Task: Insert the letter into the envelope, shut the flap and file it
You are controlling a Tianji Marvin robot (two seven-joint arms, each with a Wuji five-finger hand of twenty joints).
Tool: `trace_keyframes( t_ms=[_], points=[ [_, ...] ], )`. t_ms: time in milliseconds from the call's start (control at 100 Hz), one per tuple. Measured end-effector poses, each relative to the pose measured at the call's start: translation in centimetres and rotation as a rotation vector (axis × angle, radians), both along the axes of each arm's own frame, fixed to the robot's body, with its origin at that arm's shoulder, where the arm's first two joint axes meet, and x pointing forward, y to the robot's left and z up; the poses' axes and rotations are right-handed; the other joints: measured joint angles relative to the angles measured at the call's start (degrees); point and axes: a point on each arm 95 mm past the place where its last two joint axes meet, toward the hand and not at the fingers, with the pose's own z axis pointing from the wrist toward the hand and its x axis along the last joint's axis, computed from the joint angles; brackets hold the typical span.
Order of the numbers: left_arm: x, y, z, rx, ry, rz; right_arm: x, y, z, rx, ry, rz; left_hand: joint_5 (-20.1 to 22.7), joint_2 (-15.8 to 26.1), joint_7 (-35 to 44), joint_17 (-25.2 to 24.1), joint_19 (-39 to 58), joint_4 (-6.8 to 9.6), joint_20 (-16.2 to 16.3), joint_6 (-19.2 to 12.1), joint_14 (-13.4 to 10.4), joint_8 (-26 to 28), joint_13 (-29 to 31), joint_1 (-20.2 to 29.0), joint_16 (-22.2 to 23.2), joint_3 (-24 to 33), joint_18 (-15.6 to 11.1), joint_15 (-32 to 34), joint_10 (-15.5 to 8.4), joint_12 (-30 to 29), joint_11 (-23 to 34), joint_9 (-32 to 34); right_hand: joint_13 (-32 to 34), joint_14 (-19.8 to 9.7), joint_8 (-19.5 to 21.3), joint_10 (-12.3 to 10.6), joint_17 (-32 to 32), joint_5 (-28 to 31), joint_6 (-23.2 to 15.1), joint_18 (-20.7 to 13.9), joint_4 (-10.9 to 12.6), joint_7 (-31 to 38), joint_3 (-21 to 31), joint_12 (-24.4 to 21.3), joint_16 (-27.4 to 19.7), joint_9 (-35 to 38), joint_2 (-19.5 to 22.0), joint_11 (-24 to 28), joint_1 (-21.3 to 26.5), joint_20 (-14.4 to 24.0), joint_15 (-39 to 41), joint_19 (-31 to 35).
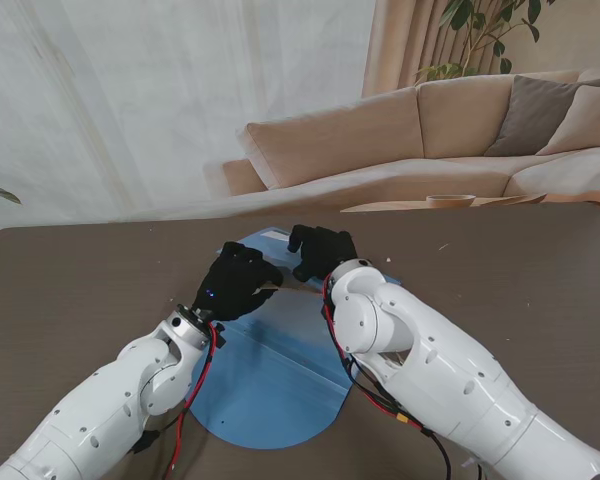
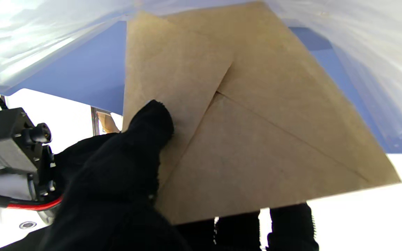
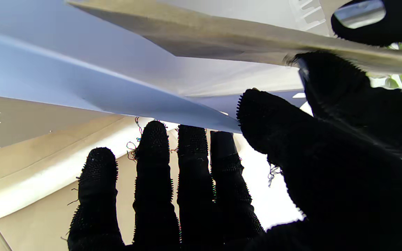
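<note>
A brown paper envelope [image 2: 257, 115], flap folded down, is held in my left hand [image 1: 235, 280], thumb [image 2: 152, 122] on its face and fingers [image 2: 288, 223] beneath its near edge. In the stand view only a thin brown edge of the envelope [image 1: 283, 290] shows between the hands. It hovers over the far part of a blue file folder [image 1: 280, 380], between the blue backing [image 2: 82, 76] and a lifted translucent cover [image 2: 379, 52]. My right hand [image 1: 320, 250] is at the folder's far edge, fingers [image 3: 187, 167] stretched and apart under a blue sheet [image 3: 117, 94]. The letter is not visible.
The folder lies on a dark brown table [image 1: 500, 270], mostly between my arms. A beige sofa [image 1: 430, 130] stands beyond the table's far edge, with a shallow bowl there. My right forearm [image 1: 430, 370] covers the folder's right side.
</note>
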Motion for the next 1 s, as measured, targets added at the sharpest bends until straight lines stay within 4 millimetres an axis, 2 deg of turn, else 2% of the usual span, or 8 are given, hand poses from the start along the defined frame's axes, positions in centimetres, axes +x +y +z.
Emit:
trace_keyframes(
  t_ms=[150,240,360,410,460,510,670,1000],
  points=[
    [-0.2,-0.1,0.2,0.029,0.029,0.009,-0.1,-0.1,0.0,0.000,0.005,-0.001,-6.53,-1.87,-5.71,-1.50,-2.39,0.00,0.00,0.76,-1.59,0.70,-2.99,-9.64,-0.21,10.00,-1.09,-3.18,-2.45,-9.61,5.50,-8.91,0.00,0.01,0.06,0.00,0.02,0.00,0.00,0.00,0.00,0.00,0.00,0.00,0.01,0.00,0.00,0.00,0.19,0.55,0.00,0.02],
    [-0.3,0.1,0.4,0.047,0.027,0.012,-0.2,-0.2,0.0,0.001,0.007,-0.001,-8.37,-1.89,-7.95,-2.42,-3.74,0.07,0.00,1.24,-2.10,0.58,-4.92,-12.83,-0.44,12.86,-1.21,-4.02,-3.03,-12.10,5.20,-11.74,0.00,0.01,0.10,0.02,0.04,0.00,0.00,0.00,0.00,0.00,0.00,0.00,0.01,0.00,0.00,0.00,0.23,0.56,0.00,0.02],
    [-0.5,0.7,0.6,0.075,0.020,0.008,-0.2,-0.2,0.1,0.002,0.007,-0.004,-8.32,-3.06,-7.38,-2.63,-4.78,0.07,0.00,1.21,-2.43,1.76,-5.03,-11.18,-0.57,13.16,-1.22,-4.63,-3.09,-12.00,5.30,-11.91,0.00,0.02,0.13,0.08,0.06,0.01,0.00,0.01,0.00,0.01,0.00,0.00,0.04,0.00,0.00,0.00,0.28,0.56,0.00,0.03],
    [-0.6,1.0,0.6,0.089,0.012,0.006,-0.3,-0.3,0.1,0.003,0.007,-0.005,-5.77,-4.25,-1.53,-2.60,-4.93,0.07,0.02,-0.82,-2.43,3.04,-4.85,-6.04,-0.57,8.16,-1.22,-4.38,-3.16,-4.43,5.42,-7.61,0.00,0.02,0.63,0.11,0.07,0.01,0.00,0.01,0.00,0.03,0.00,0.00,0.06,0.00,0.00,0.00,0.29,0.56,0.00,0.03],
    [-0.7,1.2,0.6,0.096,0.006,0.007,-0.3,-0.3,0.1,0.004,0.007,-0.005,-2.17,-4.25,3.73,-1.99,-4.98,0.07,0.06,-2.02,-2.42,3.39,-3.23,-3.15,-0.57,6.07,-1.22,-3.41,-3.16,2.97,1.42,-1.06,0.00,0.02,0.69,0.13,0.07,0.01,0.00,0.01,0.00,0.10,0.00,0.00,0.09,0.00,0.00,0.00,0.31,0.57,0.01,0.03],
    [-0.8,1.4,0.6,0.097,0.000,0.008,-0.3,-0.3,0.1,0.004,0.006,-0.006,1.04,-4.26,5.26,-1.12,-4.98,0.07,0.08,-2.77,-1.95,3.15,-1.22,-1.11,-0.44,5.29,-1.22,-2.10,-3.16,6.18,-0.97,3.70,0.00,0.02,0.70,0.16,0.08,0.01,0.00,0.01,0.00,0.12,0.00,0.00,0.09,0.00,0.00,0.00,0.32,0.57,0.01,0.03],
    [-0.9,1.3,0.3,0.095,-0.045,0.010,-0.3,-0.3,0.2,0.004,0.006,-0.006,4.59,-5.07,5.17,0.70,-3.22,-0.70,0.20,-2.99,-1.46,0.27,2.19,-0.45,-0.04,4.70,-1.22,-0.33,-3.13,6.99,-1.86,8.10,0.00,0.02,0.71,0.21,0.43,0.01,0.00,0.01,0.00,0.18,0.00,0.00,0.10,0.00,0.00,0.00,0.34,0.59,0.01,0.03],
    [-0.3,-0.4,-0.9,0.125,-0.099,0.020,-0.3,-0.5,0.2,0.027,0.018,-0.010,4.70,-5.33,5.14,1.55,-1.04,-0.71,0.25,-2.88,-1.29,-0.86,2.29,-0.45,0.03,4.66,-1.22,1.59,-3.08,7.00,-1.65,8.90,0.94,0.09,0.76,0.23,0.68,1.42,0.10,0.01,0.00,0.40,0.00,0.00,0.13,0.00,0.00,0.00,0.37,0.66,0.13,0.07]
  ],
)
